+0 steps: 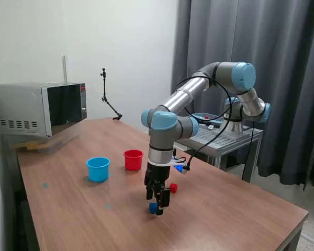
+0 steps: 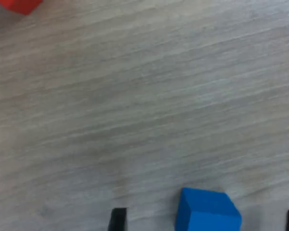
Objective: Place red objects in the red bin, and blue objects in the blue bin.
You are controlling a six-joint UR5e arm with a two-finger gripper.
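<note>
The pincer (image 1: 158, 205) hangs low over the worktop (image 1: 83, 209), its tips spread on either side of a blue cube (image 2: 208, 211) that sits on the wood between them, not pinched. A red cube (image 1: 173, 187) lies near the pincer at about 1 o'clock in the exterior view. The red cup (image 1: 133, 159) and the light blue cup (image 1: 98, 169) stand upright side by side, well apart from the cubes, toward 10 o'clock.
</note>
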